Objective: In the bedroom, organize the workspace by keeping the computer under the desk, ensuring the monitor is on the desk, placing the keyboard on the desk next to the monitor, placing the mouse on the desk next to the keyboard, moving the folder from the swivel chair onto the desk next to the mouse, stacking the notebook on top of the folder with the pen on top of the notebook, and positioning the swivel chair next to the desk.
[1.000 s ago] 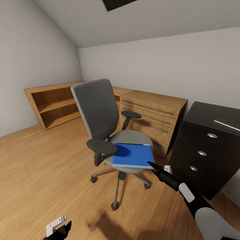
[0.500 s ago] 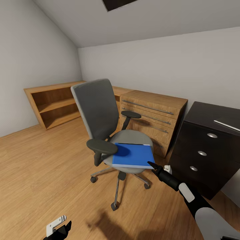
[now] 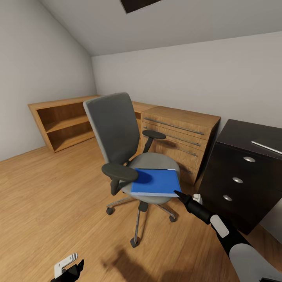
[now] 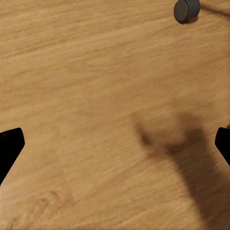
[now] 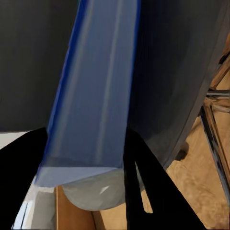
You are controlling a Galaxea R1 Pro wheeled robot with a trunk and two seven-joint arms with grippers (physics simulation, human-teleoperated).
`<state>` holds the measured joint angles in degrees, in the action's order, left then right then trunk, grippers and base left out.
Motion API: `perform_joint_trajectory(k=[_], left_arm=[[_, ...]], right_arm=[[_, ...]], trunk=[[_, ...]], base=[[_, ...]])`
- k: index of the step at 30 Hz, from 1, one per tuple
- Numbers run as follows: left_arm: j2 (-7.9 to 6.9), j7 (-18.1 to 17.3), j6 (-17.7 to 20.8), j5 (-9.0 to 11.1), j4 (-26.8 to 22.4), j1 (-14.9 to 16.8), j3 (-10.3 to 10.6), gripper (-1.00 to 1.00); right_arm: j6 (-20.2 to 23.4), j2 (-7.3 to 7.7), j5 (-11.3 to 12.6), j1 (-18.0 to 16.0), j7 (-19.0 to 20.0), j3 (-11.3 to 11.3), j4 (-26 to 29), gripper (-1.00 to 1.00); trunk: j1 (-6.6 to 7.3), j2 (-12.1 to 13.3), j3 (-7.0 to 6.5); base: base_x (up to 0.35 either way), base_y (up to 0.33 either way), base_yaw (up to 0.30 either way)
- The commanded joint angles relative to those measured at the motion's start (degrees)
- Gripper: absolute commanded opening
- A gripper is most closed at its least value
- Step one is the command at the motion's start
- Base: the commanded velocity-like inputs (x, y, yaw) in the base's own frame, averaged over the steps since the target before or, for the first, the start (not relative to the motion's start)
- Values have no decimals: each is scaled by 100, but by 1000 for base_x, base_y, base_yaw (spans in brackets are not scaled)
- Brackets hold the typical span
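The right gripper is meeting the near corner of the folder, which is lying flat on the seat of the swivel chair, beside the bench. Compared with a second ago the folder has slid slightly away and turned a little, so the arm seems to be pressing in. In the right wrist view its fingers are straddling the folder's edge, apparently gripping. The left gripper is hanging wide apart above the floor.
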<state>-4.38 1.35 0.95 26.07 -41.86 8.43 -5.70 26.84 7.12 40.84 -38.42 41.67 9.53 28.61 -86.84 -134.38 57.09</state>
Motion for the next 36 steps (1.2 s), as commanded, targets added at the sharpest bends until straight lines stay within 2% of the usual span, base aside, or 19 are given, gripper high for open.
perform_joint_trajectory(k=[1,9,20,23,31,36], left_arm=[[-2,14,10,57,-6,1,7,100],[2,12,10,56,-6,1,7,100],[3,10,10,56,-6,1,7,100],[6,10,10,56,-6,1,7,100],[14,14,10,56,-6,1,7,100],[16,14,10,55,-6,1,7,100]], right_arm=[[41,-1,12,-3,-1,5,-5,-100],[41,5,12,-5,-1,7,-5,-100],[35,17,13,-6,-6,14,-12,-100],[3,17,12,-6,-8,14,-17,-100],[-596,16,37,-6,-46,27,-37,-100],[-688,35,50,-5,-38,44,-32,-100]], trunk=[[1,-2,5],[1,-2,5],[243,439,-192],[243,439,-192],[243,439,-192],[243,439,-192]], base=[[0,0,0],[0,0,0],[0,0,0],[0,0,0],[0,0,0],[0,0,0]])
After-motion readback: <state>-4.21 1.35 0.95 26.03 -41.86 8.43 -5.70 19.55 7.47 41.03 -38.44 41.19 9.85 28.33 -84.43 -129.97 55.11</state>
